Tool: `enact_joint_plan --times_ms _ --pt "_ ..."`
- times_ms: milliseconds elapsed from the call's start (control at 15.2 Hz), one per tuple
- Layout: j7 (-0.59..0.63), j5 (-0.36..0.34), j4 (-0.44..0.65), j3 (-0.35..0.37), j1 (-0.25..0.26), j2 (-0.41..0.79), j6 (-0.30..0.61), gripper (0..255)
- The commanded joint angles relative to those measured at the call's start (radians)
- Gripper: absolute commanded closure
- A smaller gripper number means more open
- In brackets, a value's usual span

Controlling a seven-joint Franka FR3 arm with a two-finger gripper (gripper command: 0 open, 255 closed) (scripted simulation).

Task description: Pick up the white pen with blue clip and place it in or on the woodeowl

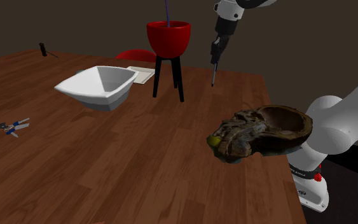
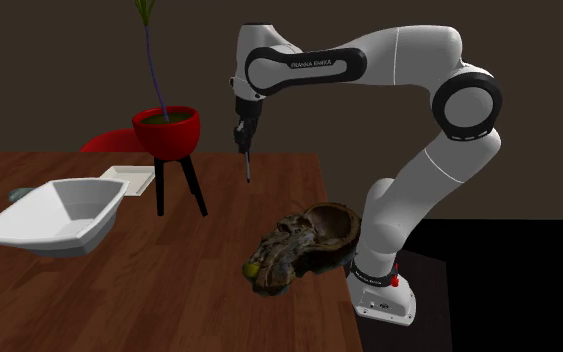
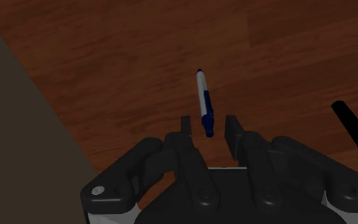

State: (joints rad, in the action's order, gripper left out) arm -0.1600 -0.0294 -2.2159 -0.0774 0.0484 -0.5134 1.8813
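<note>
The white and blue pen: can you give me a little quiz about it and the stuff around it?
1. True or false: the pen lies flat on the table.
2. What colour is the pot standing on black legs? A) red B) green C) white
3. Fill in: the gripper holds the pen ___ the table.

Key: 1 false, 2 A, 3 above.
</note>
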Motion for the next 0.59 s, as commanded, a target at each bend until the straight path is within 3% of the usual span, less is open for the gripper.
enact_joint_plan --times_ms 0,528 --pt "0.000 0.000 0.000 0.000 0.000 0.000 0.000 255" --pt "0.000 0.000 0.014 0.000 0.000 0.001 -0.013 255"
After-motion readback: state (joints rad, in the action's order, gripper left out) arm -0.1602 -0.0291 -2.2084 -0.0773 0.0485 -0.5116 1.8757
